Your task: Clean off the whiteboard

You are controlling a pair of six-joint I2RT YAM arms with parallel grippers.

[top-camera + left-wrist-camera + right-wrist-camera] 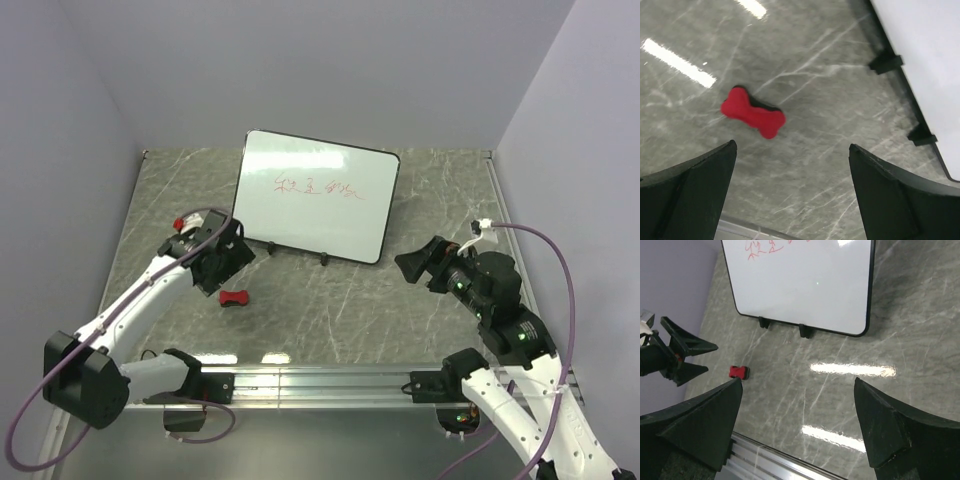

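The whiteboard [315, 215] stands tilted on small black feet at the back middle of the table, with red writing [320, 188] across its upper half. In the right wrist view the whiteboard [805, 290] fills the top. A small red-and-black eraser [235, 297] lies flat on the table in front of the board's left end. My left gripper [225, 258] hovers open just above and behind the eraser [753, 112], which sits ahead of its left finger, untouched. My right gripper [415, 265] is open and empty, off the board's right corner.
The marble tabletop [340, 310] ends at a metal rail [300, 380] along the near edge. Purple walls close in on both sides. The board's edge and feet [886, 62] lie close to the right of my left gripper [792, 145]. A cable [545, 240] loops from the right arm.
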